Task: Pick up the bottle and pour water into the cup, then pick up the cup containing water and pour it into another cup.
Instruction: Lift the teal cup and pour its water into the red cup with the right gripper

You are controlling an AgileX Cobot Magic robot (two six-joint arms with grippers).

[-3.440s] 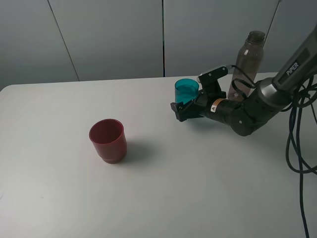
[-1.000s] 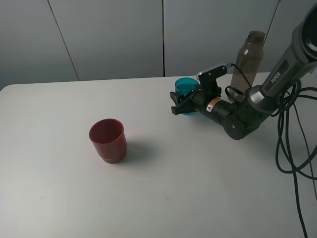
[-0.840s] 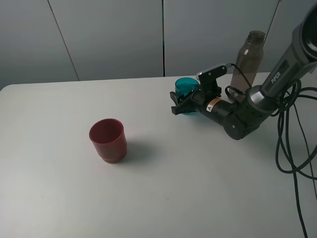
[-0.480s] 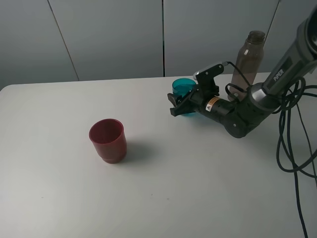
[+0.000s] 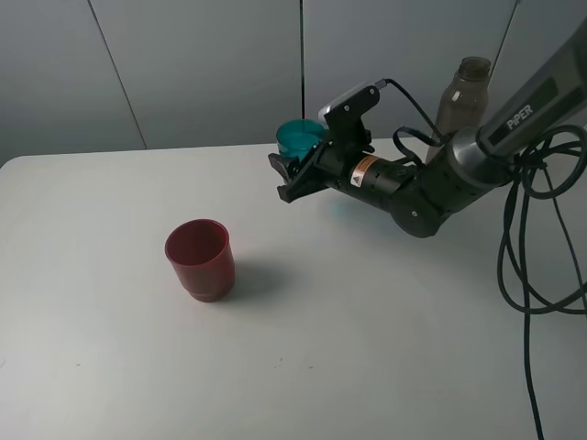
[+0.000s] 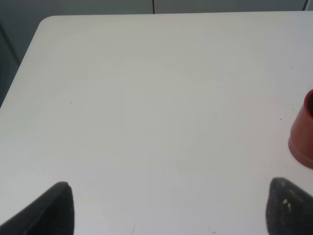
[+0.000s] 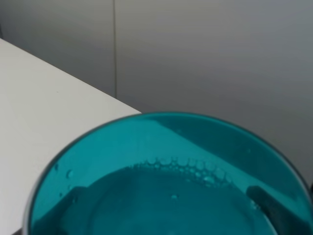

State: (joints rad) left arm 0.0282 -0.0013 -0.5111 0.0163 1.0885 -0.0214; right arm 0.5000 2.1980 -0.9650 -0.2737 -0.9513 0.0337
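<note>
2 cups (image 5: 295,137) (image 5: 199,258), 1 bottle (image 5: 464,96).

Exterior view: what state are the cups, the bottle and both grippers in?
teal cup: held above the table, water inside.
red cup: upright on the table, untouched.
bottle: upright at the back, standing free.
right gripper: shut on teal cup.
left gripper: open, empty.
</note>
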